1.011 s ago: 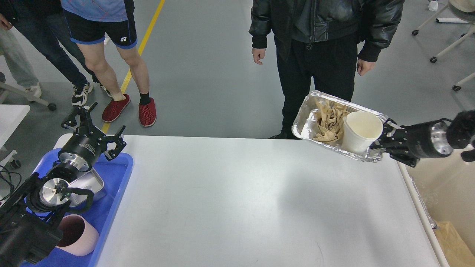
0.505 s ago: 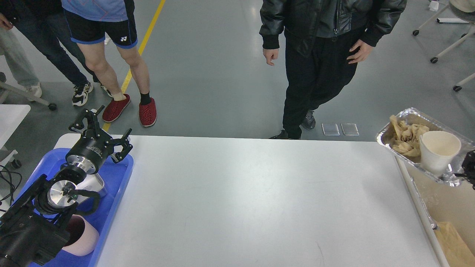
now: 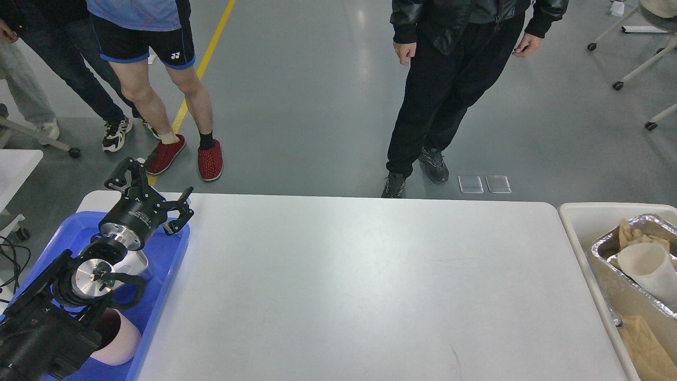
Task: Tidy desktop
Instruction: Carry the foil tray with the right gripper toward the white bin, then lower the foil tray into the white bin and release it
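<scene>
The wide white rectangular worktop point(image 3: 359, 286) lies bare from the blue plastic tray point(image 3: 172, 248) on its left end to the beige open bin point(image 3: 574, 217) beside its right edge. The left tool point(image 3: 153, 196), fingers spread, and its black arm hang over the tray, crowding a pink cup point(image 3: 119, 341) there. A crumpled foil tray point(image 3: 608, 251) with a white paper cup point(image 3: 642, 267) is held by the right tool over the bin's far part.
</scene>
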### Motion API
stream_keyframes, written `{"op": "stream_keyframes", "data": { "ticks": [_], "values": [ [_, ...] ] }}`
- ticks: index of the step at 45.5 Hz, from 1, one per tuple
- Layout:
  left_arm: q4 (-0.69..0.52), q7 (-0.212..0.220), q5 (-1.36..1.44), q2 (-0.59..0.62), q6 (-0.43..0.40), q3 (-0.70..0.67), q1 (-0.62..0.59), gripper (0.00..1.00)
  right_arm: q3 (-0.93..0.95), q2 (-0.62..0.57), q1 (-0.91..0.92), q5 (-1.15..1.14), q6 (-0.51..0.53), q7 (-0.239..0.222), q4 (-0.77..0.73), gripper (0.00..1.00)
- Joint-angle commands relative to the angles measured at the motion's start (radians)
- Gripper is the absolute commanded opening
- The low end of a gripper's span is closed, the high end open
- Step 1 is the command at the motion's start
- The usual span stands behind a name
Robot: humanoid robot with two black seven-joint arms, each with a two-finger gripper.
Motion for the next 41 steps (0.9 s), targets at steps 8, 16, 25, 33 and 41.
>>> {"op": "stream_keyframes", "data": {
  "ticks": [8,16,25,33,41],
  "values": [
    [0.000,0.005,0.000,-0.003,0.000,0.002,-0.001,0.98,0.006,0.090,-0.049,-0.001,0.000,0.001,-0.145,0.00],
    [0.000,0.005,0.000,-0.003,0.011,0.017,-0.009,0.98,0.005,0.104,-0.072,-0.002,-0.002,0.002,-0.226,0.45],
    [0.000,0.004,0.000,-0.003,0.011,0.017,-0.009,0.98,0.010,0.217,-0.073,-0.002,-0.003,0.001,-0.412,1.00],
    [0.000,0.004,0.000,-0.003,0.009,0.017,-0.009,0.98,0.062,0.242,-0.061,-0.002,-0.003,-0.006,-0.438,1.00],
    [0.000,0.003,0.000,-0.003,0.011,0.017,-0.011,0.98,0.247,0.253,0.029,-0.001,0.000,0.005,-0.431,1.00]
  ]
}}
